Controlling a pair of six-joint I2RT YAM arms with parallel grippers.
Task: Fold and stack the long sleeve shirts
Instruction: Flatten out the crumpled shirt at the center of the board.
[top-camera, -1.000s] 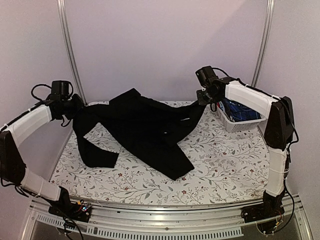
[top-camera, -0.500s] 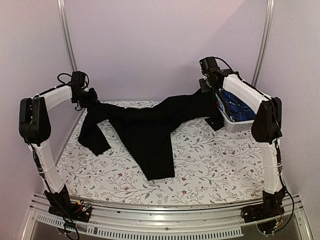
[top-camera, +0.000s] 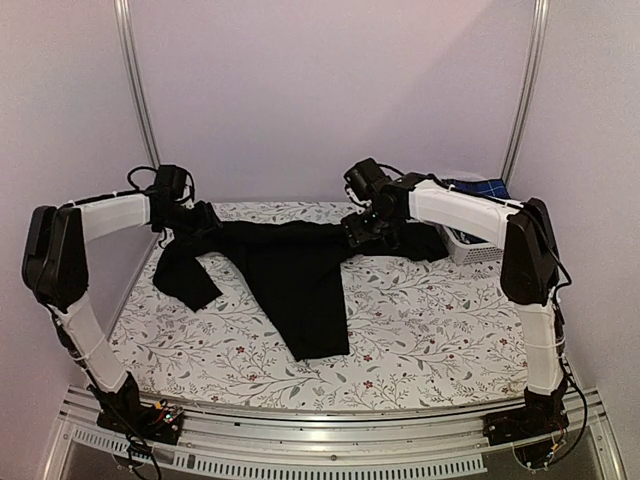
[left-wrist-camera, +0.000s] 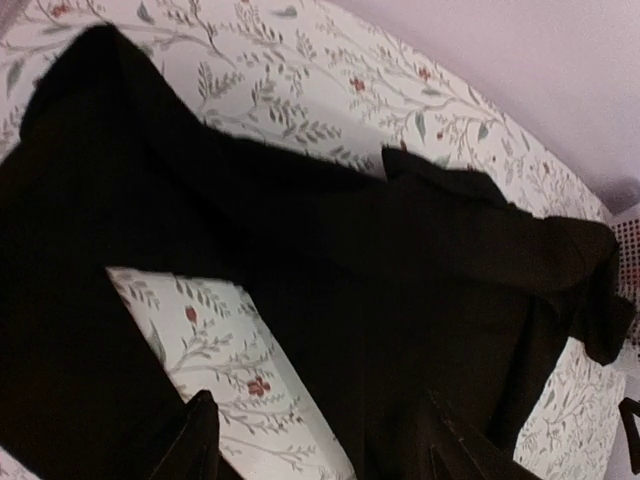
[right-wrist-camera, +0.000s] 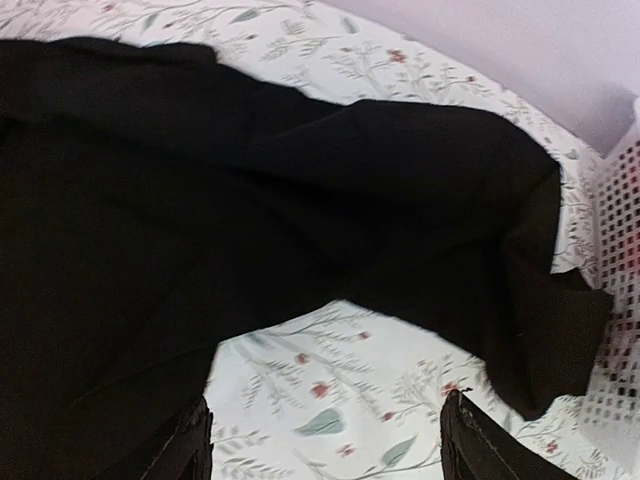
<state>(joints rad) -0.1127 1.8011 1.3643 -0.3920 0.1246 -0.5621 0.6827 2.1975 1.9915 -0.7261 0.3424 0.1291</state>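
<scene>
Black long sleeve shirt (top-camera: 300, 275) lay on the table (top-camera: 430, 330), stretched along the far side. One long flap ran toward the near edge and a shorter piece dropped down at the left.

Left hand (top-camera: 203, 218) was low over the shirt's left end, fingers (left-wrist-camera: 200, 435) wide apart. In its wrist view, cloth and bare table showed between them and nothing was gripped.

Right hand (top-camera: 365, 228) was low over the shirt's right part, also spread wide. Its wrist view showed mostly table print between the fingers (right-wrist-camera: 455, 430), with cloth beside the left one and nothing clamped.

Shirt's right tip ended just beside a white slotted basket (top-camera: 468, 247) at the far right corner; couldn't tell if they touched. The basket held a dark blue checked cloth (top-camera: 490, 187), which poked above the rim.
</scene>
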